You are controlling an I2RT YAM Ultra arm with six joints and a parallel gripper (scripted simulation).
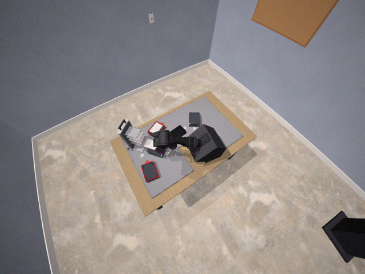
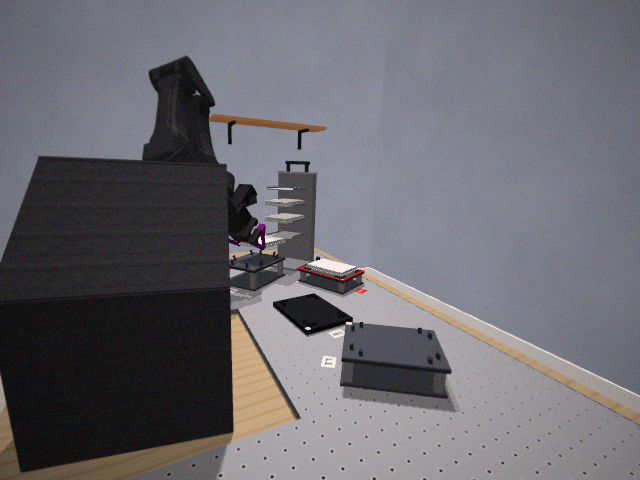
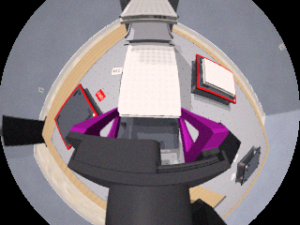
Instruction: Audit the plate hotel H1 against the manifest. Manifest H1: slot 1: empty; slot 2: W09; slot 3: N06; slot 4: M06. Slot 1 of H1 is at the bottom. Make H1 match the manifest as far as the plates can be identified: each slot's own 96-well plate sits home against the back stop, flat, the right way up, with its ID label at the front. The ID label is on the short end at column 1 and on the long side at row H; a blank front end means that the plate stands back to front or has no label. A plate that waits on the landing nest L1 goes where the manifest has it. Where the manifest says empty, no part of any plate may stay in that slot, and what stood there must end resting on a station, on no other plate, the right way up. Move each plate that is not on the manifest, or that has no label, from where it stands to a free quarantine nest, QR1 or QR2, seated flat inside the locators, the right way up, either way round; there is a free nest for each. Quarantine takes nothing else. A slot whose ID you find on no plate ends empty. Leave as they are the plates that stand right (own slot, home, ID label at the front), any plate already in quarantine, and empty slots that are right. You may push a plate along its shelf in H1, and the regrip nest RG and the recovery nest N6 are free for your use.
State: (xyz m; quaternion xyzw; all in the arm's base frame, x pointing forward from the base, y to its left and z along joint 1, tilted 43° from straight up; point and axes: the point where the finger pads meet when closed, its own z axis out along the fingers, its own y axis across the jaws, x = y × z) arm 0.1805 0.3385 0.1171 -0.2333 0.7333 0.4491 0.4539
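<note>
My gripper (image 3: 149,111) (image 2: 249,241) is shut on the near end of a white 96-well plate (image 3: 150,84) (image 2: 275,241) (image 1: 149,144). The plate looks level and sticks out in front of the bottom shelf (image 2: 289,235) of hotel H1 (image 2: 309,222) (image 1: 125,129). No ID shows on it in the wrist view. Above, a white plate (image 2: 285,217) is in slot 2 and another (image 2: 284,202) in slot 3; their IDs are not readable. The top shelf (image 2: 284,188) looks thin and bare. A white plate (image 1: 155,128) (image 2: 331,266) (image 3: 218,79) rests on one red-rimmed quarantine nest; the other red-rimmed nest (image 1: 150,170) (image 3: 77,114) is empty.
A dark raised nest (image 2: 258,260) with locator pins stands below the gripper, in front of H1. A low black nest (image 2: 312,312) and the empty landing nest L1 (image 2: 395,346) (image 1: 194,118) lie farther off. The robot's black base block (image 1: 207,144) (image 2: 118,232) stands at the table's edge.
</note>
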